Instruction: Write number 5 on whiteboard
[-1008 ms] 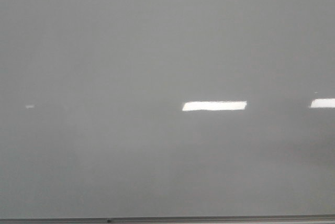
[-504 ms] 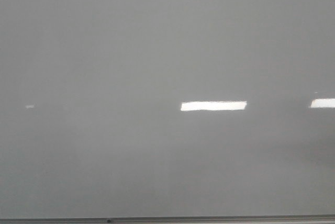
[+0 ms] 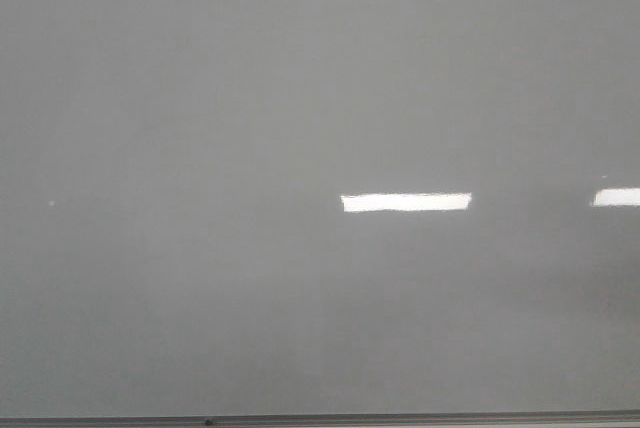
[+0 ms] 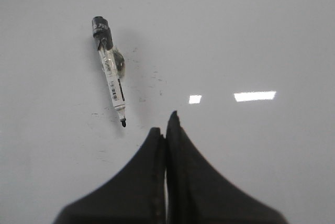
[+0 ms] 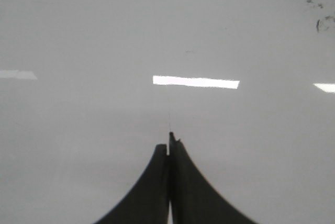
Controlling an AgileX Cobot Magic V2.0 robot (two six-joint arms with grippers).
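Note:
The whiteboard (image 3: 300,98) fills the front view, glossy pale grey, with its thin metal edge strip (image 3: 320,418) along the near side. No number 5 shows on it. Neither gripper shows in the front view. In the left wrist view my left gripper (image 4: 165,124) is shut and empty over the whiteboard (image 4: 251,35). A marker (image 4: 110,72) with a black cap end and white barrel lies flat on the board just beyond the gripper, its tip uncapped and pointing toward the fingers. In the right wrist view my right gripper (image 5: 169,141) is shut and empty over the whiteboard (image 5: 104,25).
Faint black smudges (image 4: 149,77) dot the board beside the marker. A few dark marks (image 5: 319,4) sit at the far corner of the right wrist view. Bright rectangular light reflections (image 3: 405,202) lie across the board.
In the front view the middle light reflection has lengthened slightly to the left and the small one at the left has faded. Nothing else differs.

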